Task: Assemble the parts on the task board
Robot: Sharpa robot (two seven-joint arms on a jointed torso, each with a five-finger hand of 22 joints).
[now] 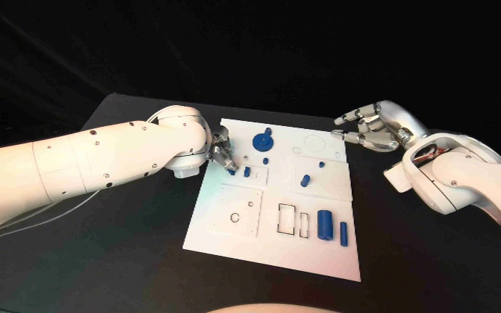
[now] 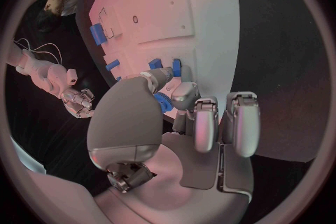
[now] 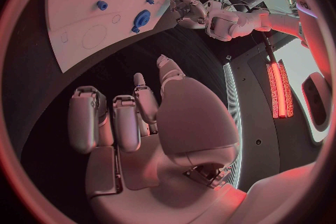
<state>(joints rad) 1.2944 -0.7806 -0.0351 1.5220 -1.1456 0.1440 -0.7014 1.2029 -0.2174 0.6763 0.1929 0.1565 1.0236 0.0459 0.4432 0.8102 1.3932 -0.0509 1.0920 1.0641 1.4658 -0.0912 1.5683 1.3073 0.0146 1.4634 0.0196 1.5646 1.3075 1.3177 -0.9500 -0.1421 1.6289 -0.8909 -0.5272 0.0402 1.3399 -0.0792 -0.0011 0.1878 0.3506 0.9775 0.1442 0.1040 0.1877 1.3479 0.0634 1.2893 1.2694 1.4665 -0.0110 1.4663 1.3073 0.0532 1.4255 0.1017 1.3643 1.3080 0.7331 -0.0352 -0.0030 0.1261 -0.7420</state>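
So the left hand [image 1: 220, 151] was down at the left edge of the task board [image 1: 242, 237], fingertips right at a small blue part [image 1: 232, 172] there, but I honestly couldn't tell if it was actually pinching it or just touching. The right hand [image 1: 373, 129] hung over the black table [image 1: 125, 255] just off the board's far right corner, fingers loosely curled and holding nothing. Other blue pieces sat scattered on the board, including a round one [image 1: 263, 140] near the far edge and a cylinder [image 1: 326, 224] near the front.
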